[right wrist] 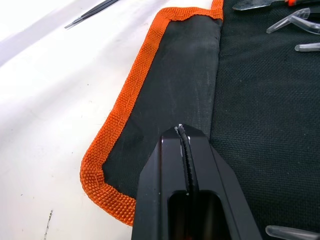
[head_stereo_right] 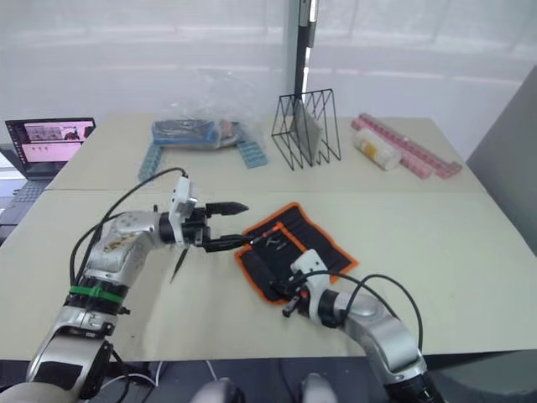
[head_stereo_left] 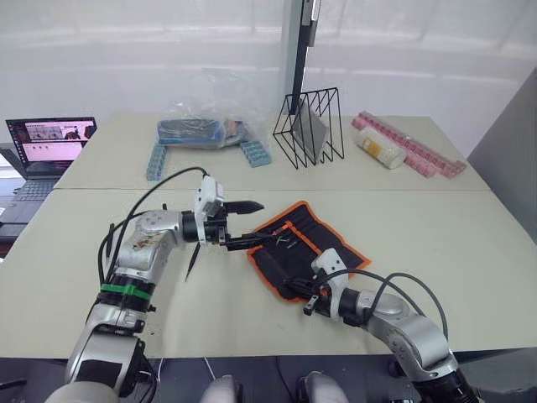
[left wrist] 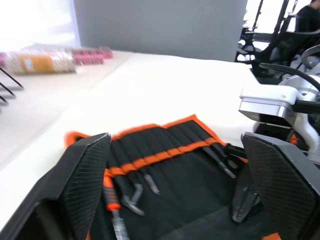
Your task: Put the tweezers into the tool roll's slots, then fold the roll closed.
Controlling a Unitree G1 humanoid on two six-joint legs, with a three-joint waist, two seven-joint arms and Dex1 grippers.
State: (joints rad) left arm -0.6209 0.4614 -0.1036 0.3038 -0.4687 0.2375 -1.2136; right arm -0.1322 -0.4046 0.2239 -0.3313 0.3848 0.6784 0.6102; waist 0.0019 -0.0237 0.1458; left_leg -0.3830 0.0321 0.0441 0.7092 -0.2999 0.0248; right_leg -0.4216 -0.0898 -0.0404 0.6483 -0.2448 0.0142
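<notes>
Tool roll (head_stereo_left: 304, 247) lies unrolled mid-table, tools partly tucked in its slots (left wrist: 165, 150).

One pair of tweezers (head_stereo_left: 192, 262) lies loose on the table (head_stereo_left: 470, 243), half hidden under the left arm. The left gripper (head_stereo_left: 245, 225) is spread wide at the roll's left edge. The right gripper (right wrist: 184, 150) is pressed closed over the near corner; whether it pinches fabric is unclear.

Left claw (head_stereo_left: 245, 225) spread wide; right claw (right wrist: 182, 131) pinched together, lowered.
</notes>
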